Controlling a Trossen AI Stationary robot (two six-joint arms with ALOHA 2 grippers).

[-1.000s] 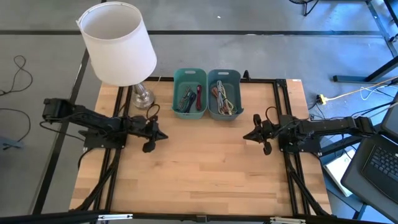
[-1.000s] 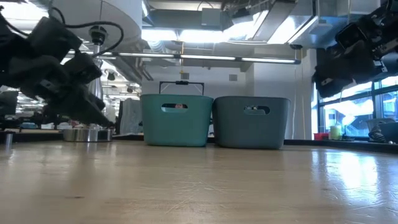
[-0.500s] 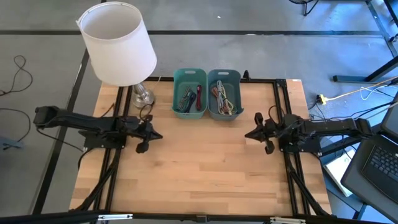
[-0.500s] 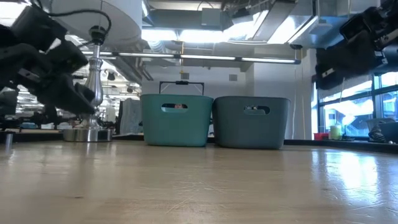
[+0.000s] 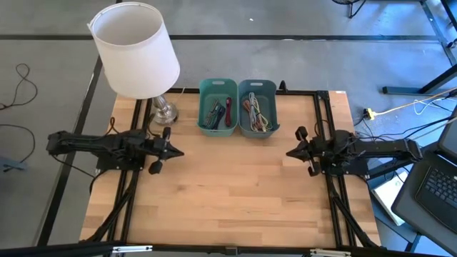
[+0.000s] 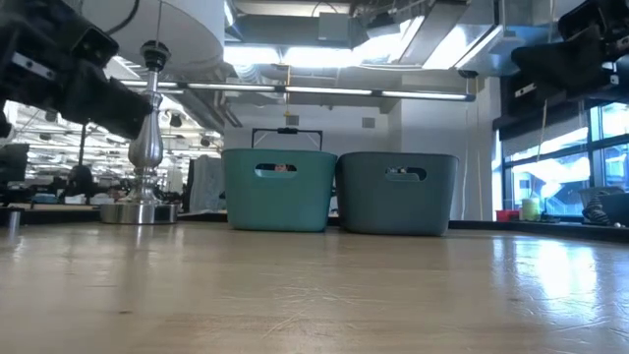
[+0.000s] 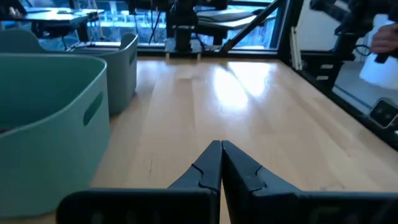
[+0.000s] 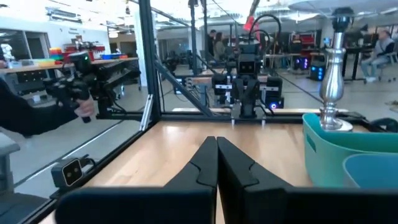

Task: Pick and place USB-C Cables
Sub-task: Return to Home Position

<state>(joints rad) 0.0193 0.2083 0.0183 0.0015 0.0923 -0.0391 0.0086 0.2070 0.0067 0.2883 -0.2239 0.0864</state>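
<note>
At the bench's [image 5: 228, 193] far edge, inside the green bin [image 5: 218, 86] and the grey-blue bin [image 5: 258, 86] beside it, USB-C cables [image 5: 216, 113] in thin folded tangles of red, green and cream; by the side edges, left gripper [image 5: 180, 153] and right gripper [image 5: 289, 153] level, pointing inward, fingers pressed together.

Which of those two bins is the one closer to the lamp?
The brighter green bin. The lamp stands with its silver base just off that bin's outer side, while the duller grey-blue bin sits on the green one's other side, farther from the lamp.
</note>
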